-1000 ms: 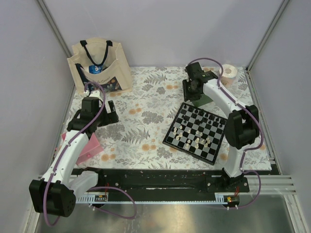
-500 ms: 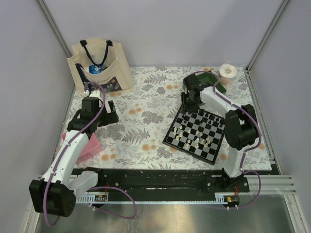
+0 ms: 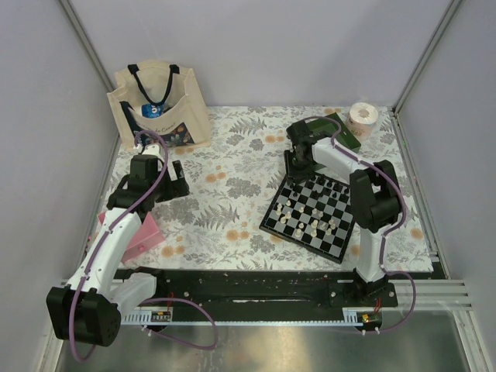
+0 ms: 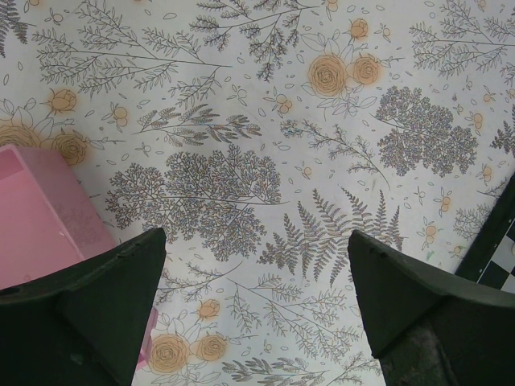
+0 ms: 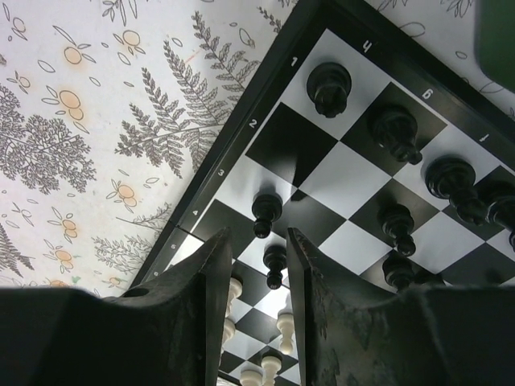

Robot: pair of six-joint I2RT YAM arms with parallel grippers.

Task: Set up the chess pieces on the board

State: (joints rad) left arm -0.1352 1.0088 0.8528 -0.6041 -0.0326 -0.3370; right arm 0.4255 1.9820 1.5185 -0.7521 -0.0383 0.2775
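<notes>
From above, the board [image 3: 270, 219] lies askew on the flowered surface [image 3: 232, 155], right of the middle. White chess pieces [image 3: 310, 226] stand along its near side and black ones [image 3: 329, 184] along its far side. The right hand [image 3: 297, 167] hangs over the board's far-left corner. The left hand [image 3: 177, 180] rests well apart on the left, between a cloth bag [image 3: 159, 105] and a pink box [image 3: 143, 236].

On the left wrist, the left hand [image 4: 256, 237] is spread wide and holds nothing. The pink box [image 4: 40, 217] is at one side and a board corner [image 4: 499, 249] at the other.

On the right wrist, the right hand [image 5: 259, 235] has its fingers [image 5: 201, 297] slightly apart over the board [image 5: 233, 153]. A black pawn [image 5: 275, 265] shows in the gap, touching neither finger. More black pieces [image 5: 394, 133] stand beyond, and white ones [image 5: 286, 322] below.
</notes>
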